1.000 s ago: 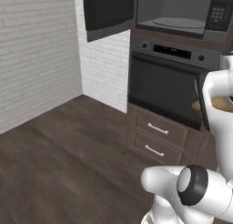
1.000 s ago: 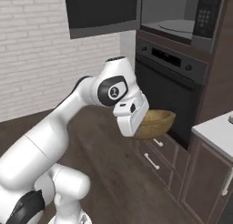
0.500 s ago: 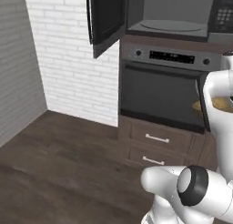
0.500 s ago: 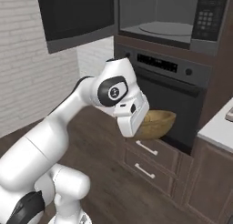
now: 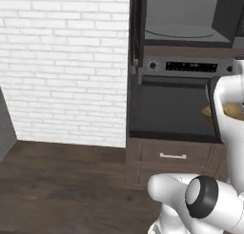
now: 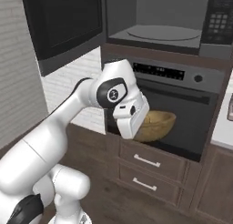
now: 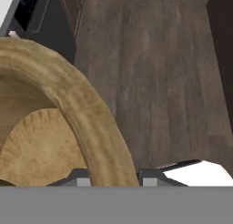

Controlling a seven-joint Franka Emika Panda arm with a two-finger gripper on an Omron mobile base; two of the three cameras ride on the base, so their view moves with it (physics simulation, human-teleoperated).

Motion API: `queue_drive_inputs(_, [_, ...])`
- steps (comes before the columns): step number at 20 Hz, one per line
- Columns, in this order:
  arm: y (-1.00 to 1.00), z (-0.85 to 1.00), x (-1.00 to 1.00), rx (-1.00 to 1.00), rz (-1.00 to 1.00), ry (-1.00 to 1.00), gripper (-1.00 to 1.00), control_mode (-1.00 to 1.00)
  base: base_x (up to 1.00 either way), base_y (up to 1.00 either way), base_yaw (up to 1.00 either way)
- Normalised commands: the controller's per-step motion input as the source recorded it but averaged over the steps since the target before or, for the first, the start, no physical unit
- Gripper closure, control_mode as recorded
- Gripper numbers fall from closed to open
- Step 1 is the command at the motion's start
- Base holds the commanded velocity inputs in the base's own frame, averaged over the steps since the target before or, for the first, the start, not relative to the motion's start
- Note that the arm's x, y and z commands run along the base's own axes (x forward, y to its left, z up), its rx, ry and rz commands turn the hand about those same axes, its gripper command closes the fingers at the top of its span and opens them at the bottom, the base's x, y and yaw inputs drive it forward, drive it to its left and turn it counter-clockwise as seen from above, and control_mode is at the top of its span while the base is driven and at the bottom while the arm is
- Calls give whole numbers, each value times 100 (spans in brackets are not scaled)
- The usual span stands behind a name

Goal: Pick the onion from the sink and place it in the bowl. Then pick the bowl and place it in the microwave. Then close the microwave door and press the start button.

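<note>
My gripper [image 6: 142, 126] is shut on the rim of the tan wooden bowl [image 6: 158, 124], held level in front of the oven door, below the microwave [image 6: 159, 22]. In the hand view the bowl's thick rim [image 7: 86, 114] runs between my fingertips, and the yellow-brown onion [image 7: 41, 150] lies inside the bowl. The microwave stands open with its pale interior and round turntable showing. Its black glass door [image 6: 63, 29] is swung out to the left; in the left base view the door [image 5: 136, 31] is edge-on. Part of the bowl [image 5: 232, 109] peeks past my arm. The sink is out of view.
The oven [image 6: 182, 104] with its display strip sits directly under the microwave, with two drawers [image 6: 145, 161] below it. A keypad panel [image 6: 220, 20] is on the microwave's right side. A white brick wall [image 5: 62, 66] is to the left, above dark wood floor [image 5: 57, 190].
The whole scene has slid across both base views, so the base has moved; microwave and oven now look closer and more head-on. The bowl stays in my gripper.
</note>
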Motion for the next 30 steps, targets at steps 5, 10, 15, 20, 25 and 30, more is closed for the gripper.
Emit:
queue_drive_inputs(5, [0, 0, 0, 0, 0, 0, 100, 100, 77, 26, -36])
queue_drive_inputs(10, [0, 0, 0, 0, 0, 0, 100, 100, 44, -41, -19])
queue_drive_inputs(15, [0, 0, 0, 0, 0, 0, 100, 100, 39, -8, -8])
queue_drive_inputs(20, [0, 0, 0, 0, 0, 0, 100, 100, 9, -10, -2])
queue_drive_inputs(25, [0, 0, 0, 0, 0, 0, 100, 100, 21, -1, -1])
queue_drive_inputs(30, [0, 0, 0, 0, 0, 0, 100, 100, 40, 0, -1])
